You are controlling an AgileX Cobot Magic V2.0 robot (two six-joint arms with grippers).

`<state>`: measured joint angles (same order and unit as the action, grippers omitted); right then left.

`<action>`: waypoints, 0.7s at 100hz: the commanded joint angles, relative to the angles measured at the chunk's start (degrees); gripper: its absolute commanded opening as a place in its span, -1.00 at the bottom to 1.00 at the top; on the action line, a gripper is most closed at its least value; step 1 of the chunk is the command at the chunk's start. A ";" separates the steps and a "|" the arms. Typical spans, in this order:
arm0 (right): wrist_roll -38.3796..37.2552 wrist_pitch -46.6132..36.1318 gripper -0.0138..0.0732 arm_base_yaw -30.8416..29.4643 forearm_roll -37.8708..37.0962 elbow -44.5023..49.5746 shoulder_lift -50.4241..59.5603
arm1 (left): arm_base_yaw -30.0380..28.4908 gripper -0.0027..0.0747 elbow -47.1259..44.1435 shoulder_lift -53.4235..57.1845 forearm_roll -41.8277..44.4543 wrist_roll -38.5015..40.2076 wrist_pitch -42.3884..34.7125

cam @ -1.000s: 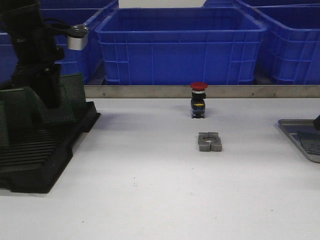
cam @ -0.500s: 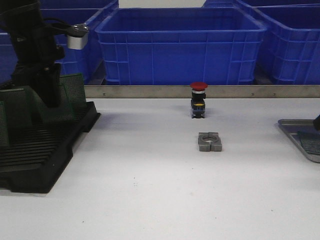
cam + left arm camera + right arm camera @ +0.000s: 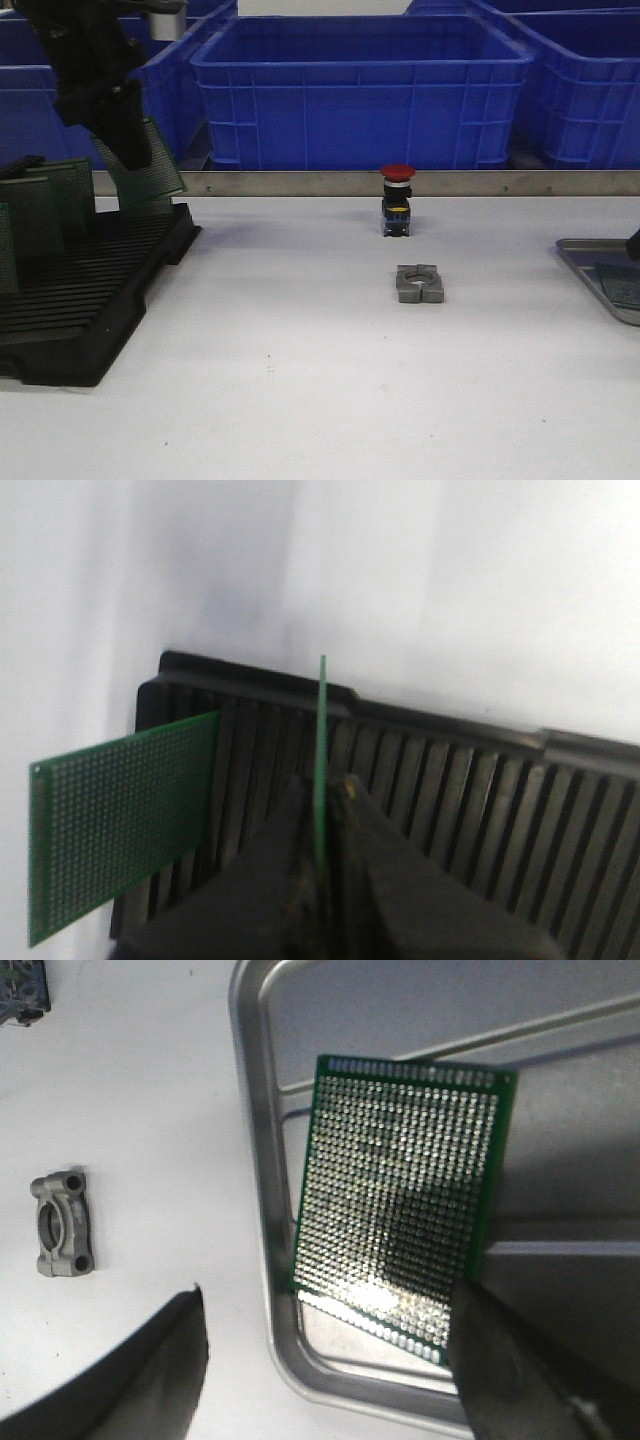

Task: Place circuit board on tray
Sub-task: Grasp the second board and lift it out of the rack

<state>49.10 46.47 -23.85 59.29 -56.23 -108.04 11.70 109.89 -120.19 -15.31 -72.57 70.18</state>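
My left gripper (image 3: 125, 150) is shut on a green circuit board (image 3: 152, 168) and holds it tilted in the air above the far end of the black slotted rack (image 3: 90, 300). In the left wrist view the board (image 3: 321, 720) shows edge-on between the closed fingers, with the gripper (image 3: 322, 792) over the rack (image 3: 480, 780). The silver tray (image 3: 585, 260) lies at the table's right edge. In the right wrist view another green board (image 3: 400, 1200) lies flat in the tray (image 3: 255, 1160). My right gripper (image 3: 330, 1298) is open above it, holding nothing.
More green boards (image 3: 55, 205) stand in the rack; one shows in the left wrist view (image 3: 120, 830). A grey clamp block (image 3: 419, 283) and a red push button (image 3: 397, 200) sit mid-table. Blue bins (image 3: 360, 90) stand behind a metal rail (image 3: 300, 183).
My left gripper has risen and moved slightly right, lifting the board out of the rack's slots. The right side looks unchanged.
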 commanded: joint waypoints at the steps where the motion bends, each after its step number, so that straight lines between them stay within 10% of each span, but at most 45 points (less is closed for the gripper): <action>1: 0.42 2.39 0.53 -0.55 2.23 -1.50 2.89 | -0.06 -0.98 1.90 4.13 -7.32 1.15 2.93; 70: 0.42 2.46 0.53 -0.55 2.23 -1.50 2.89 | 2.11 -0.98 2.03 8.07 -12.21 13.46 2.93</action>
<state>49.10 46.56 -23.85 59.29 -56.23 -108.04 12.74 110.12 -116.77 -25.51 -61.40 70.65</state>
